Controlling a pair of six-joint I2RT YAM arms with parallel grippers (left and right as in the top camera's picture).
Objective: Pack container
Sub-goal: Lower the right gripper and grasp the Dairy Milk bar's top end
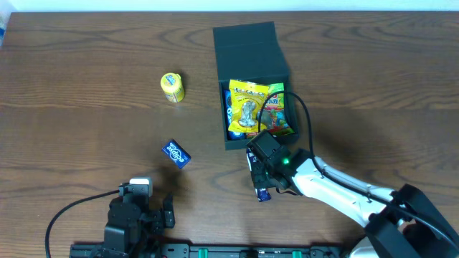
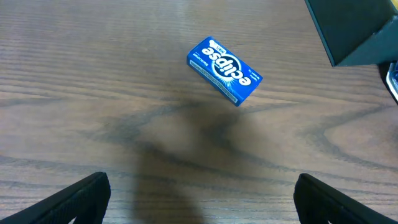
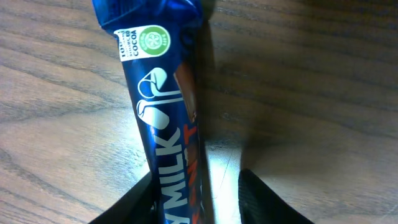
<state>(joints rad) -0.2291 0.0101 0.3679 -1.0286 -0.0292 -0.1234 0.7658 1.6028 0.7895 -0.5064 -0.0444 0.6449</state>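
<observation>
Finding: a robot test station of the lab kind, not a home or shop. Grounds: a bare dark wood-grain surface (image 1: 86, 122) fills the overhead frame. Two machine arms stand at its lower edge, a black one (image 1: 129, 218) at lower left and a white one (image 1: 337, 188) at lower right, the latter trailing a loose black cable (image 1: 308, 122). Only a green box (image 1: 251, 50) and a few snack packets (image 1: 176, 153) are laid out as samples.

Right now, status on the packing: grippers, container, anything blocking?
Left gripper open short of gum box. Right gripper astride chocolate bar, not yet clamped. Container open, yellow packet inside. Nothing seen between bar and container.
</observation>
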